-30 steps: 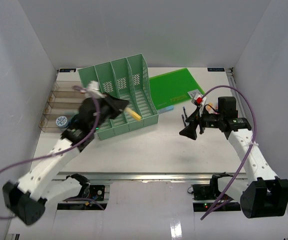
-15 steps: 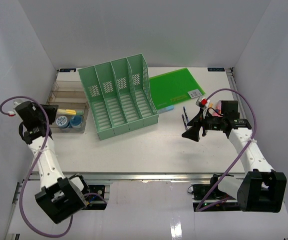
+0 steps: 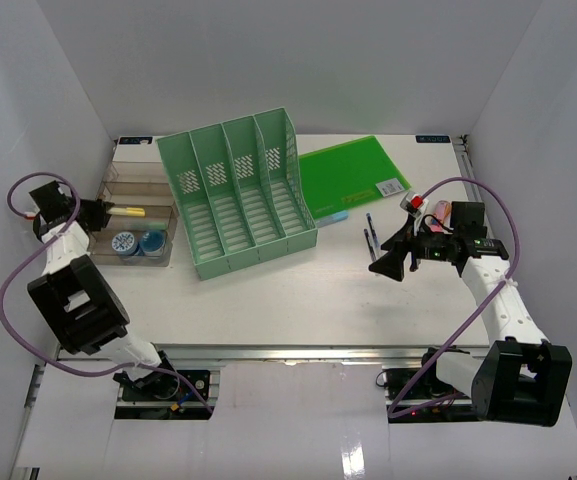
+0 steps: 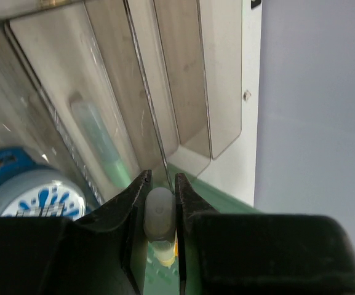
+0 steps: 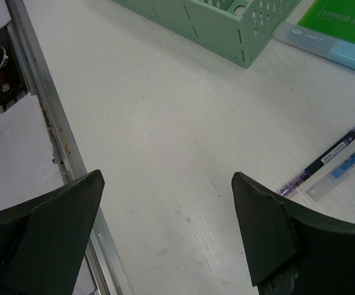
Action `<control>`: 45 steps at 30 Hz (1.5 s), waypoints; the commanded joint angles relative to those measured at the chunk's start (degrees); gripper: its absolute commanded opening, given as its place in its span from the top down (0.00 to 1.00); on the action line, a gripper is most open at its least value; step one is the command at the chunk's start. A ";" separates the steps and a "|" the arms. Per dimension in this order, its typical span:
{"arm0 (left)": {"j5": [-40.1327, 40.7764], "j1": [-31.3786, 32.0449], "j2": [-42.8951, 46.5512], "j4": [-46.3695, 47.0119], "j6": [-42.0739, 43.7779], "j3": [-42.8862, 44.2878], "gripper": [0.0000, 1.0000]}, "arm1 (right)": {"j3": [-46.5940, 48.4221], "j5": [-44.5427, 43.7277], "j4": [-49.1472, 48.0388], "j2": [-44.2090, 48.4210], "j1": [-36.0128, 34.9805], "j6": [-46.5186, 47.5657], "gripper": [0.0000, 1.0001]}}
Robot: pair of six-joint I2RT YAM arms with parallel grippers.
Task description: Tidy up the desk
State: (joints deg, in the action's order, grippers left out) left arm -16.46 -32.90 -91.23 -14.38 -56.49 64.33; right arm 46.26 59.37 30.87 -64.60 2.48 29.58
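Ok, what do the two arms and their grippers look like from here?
The left arm and right arm have white links and black joints, each trailing a purple cable. The left gripper and right gripper have black, wedge-shaped fingers.

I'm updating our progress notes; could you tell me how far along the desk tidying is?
Done: two round blue items sit in the clear tray. In hand: the left gripper is shut on a yellow marker at that tray. Remaining: two pens lie loose on the desk near the open right gripper, and the green folder lies beside the file rack.
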 commanded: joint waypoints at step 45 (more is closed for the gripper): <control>-22.68 5.90 43.07 8.60 9.73 -28.60 0.02 | 35.36 -56.84 -3.91 -37.62 0.53 -38.78 0.26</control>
State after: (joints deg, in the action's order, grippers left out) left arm -28.84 -27.12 -53.33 -7.12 -46.70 41.65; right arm 77.44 8.53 23.16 -96.24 4.17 -5.41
